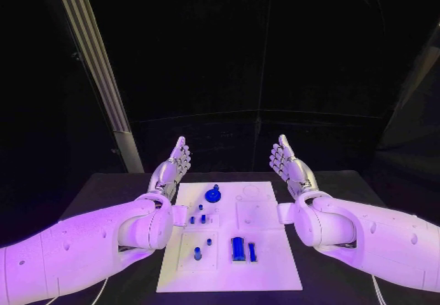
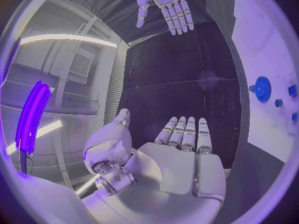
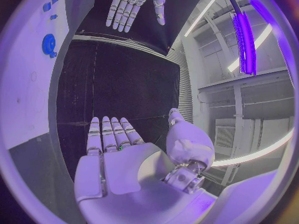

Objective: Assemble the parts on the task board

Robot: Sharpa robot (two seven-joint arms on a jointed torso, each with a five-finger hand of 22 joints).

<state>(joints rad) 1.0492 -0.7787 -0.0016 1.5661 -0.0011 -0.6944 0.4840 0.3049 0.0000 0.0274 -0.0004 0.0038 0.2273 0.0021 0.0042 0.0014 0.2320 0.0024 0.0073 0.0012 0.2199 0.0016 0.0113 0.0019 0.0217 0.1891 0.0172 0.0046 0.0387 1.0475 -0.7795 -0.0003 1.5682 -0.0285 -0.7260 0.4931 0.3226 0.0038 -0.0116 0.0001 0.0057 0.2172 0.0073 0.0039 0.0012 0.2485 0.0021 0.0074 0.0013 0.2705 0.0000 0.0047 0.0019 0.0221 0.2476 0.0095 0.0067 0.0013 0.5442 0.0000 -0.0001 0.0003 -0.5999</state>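
The white task board (image 1: 266, 267) lies in the middle of the black table. On it sit a round blue gear (image 1: 213, 194), small blue pegs (image 1: 201, 207) near the middle, and taller blue pieces (image 1: 238, 248) toward the near edge. My left hand (image 1: 174, 162) is raised flat beside the board's far left corner, fingers straight and empty. My right hand (image 1: 288, 162) mirrors it at the far right corner, also empty. In the left wrist view my left hand (image 2: 184, 154) faces the right hand (image 2: 165, 5), with the gear (image 2: 262, 88) at the side. The right wrist view shows the right hand (image 3: 115, 157) and the gear (image 3: 49, 45).
The black table (image 1: 110, 190) runs around the board on all sides. A pale slanted post (image 1: 105, 89) stands behind the table at the far left. Dark curtains close off the back.
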